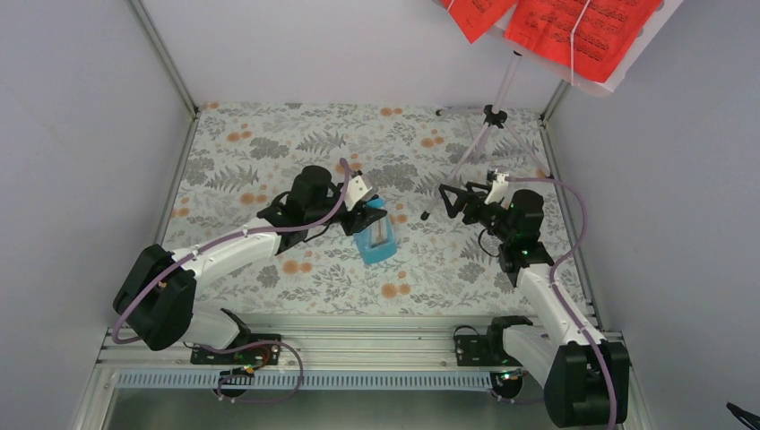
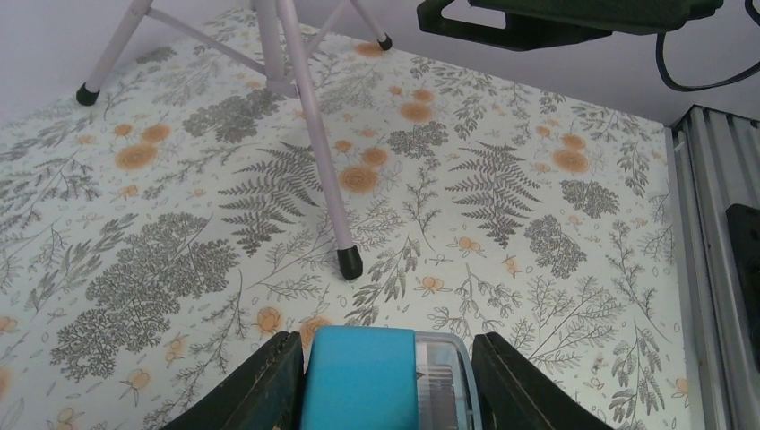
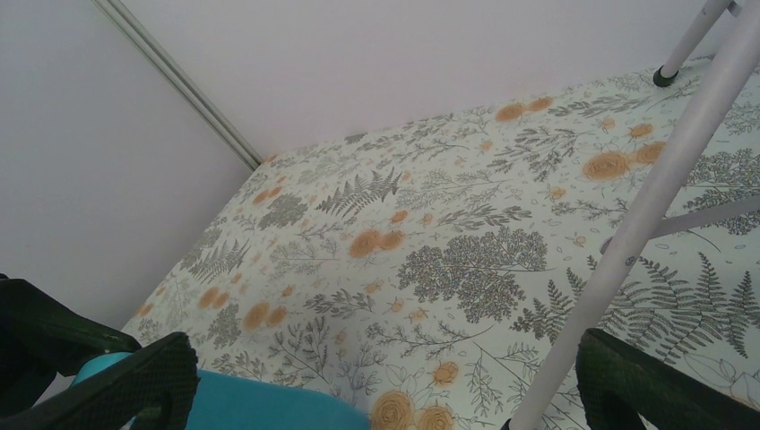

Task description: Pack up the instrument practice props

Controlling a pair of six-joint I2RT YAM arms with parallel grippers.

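Observation:
The light-blue metronome (image 1: 375, 235) is held up above the floral table mid-scene. My left gripper (image 1: 363, 218) is shut on it: in the left wrist view the metronome (image 2: 358, 381) fills the space between the black fingers (image 2: 269, 385), its clear front face turned right. The pale lilac music stand (image 1: 484, 134) is at the back right, with red sheet-music pages (image 1: 574, 31) on its desk. My right gripper (image 1: 451, 202) is open beside a front leg of the stand. In the right wrist view that leg (image 3: 645, 206) runs just inside the right finger (image 3: 645, 385), and the metronome (image 3: 260, 408) shows at lower left.
The floral table cover (image 1: 269, 152) is boxed in by grey walls, with metal corner posts (image 1: 166, 58) at the back. An aluminium rail (image 1: 358, 331) runs along the near edge between the arm bases. The stand's black-tipped feet (image 2: 349, 262) rest on the cover ahead of my left gripper.

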